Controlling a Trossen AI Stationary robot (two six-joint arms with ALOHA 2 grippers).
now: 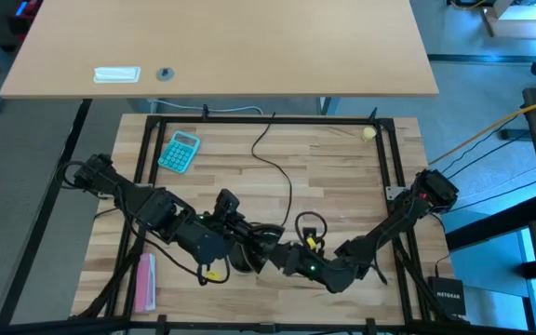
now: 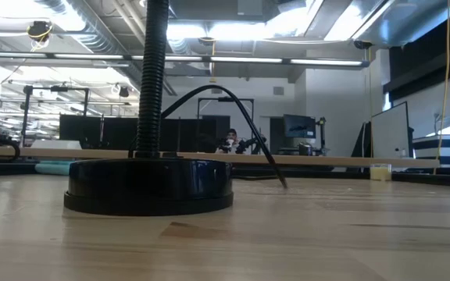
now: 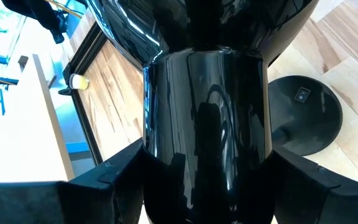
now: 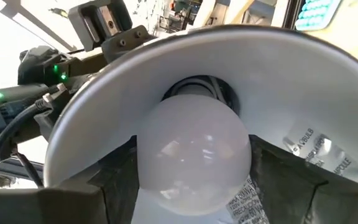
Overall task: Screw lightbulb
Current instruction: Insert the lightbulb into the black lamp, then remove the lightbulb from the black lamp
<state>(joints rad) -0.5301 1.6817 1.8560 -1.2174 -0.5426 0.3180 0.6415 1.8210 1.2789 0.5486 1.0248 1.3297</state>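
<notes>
White lightbulb (image 4: 194, 155) gripped by right end effector (image 4: 191, 180).

Both arms crowd the near middle of the table (image 1: 342, 177) around the lamp (image 1: 240, 256); its cord (image 1: 282, 172) crosses the open centre, calculator (image 1: 179, 152) far-left.

lamp base (image 2: 148, 186) on table (image 2: 303, 238) | gooseneck (image 2: 152, 78) upright | cord (image 2: 233, 109) arcing

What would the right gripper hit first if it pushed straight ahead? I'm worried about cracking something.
The lightbulb, which sits between the right gripper's jaws already; behind it comes the socket inside the lamp shade. How deep the bulb is seated is unclear.
</notes>
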